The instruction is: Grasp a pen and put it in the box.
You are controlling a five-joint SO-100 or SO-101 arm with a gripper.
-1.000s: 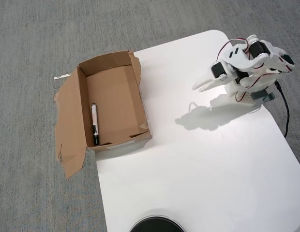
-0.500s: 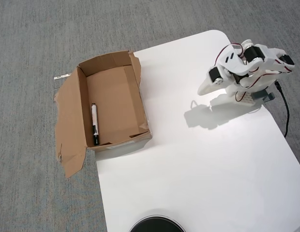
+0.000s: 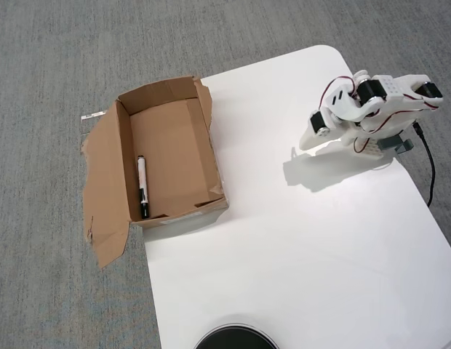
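Seen in the overhead view, the pen (image 3: 142, 187) lies inside the box (image 3: 198, 149), flat on its floor beside the left wall, black cap toward the near end. The box sits at the left edge of the white tabletop (image 3: 298, 247), partly over the grey carpet (image 3: 51, 65), with one ragged flap (image 3: 102, 193) splayed flat to its left.

My end effector (image 3: 307, 142) is well apart from the box, over the far right part of the tabletop, folded in close to my base and pointing down at the bare white surface. It grasps nothing; nothing shows between the fingers. Whether they are parted or pressed together I cannot tell at this angle, as they read as one white wedge.

By my judgement the task is done: the pen is in the box and I am clear of it. Nothing seems left but to settle into a rest pose. No second pen shows on the tabletop or the carpet. A dark round object (image 3: 234, 338) peeks in at the near edge, partly cut off, and a black cable (image 3: 430, 171) trails from my base along the right side.
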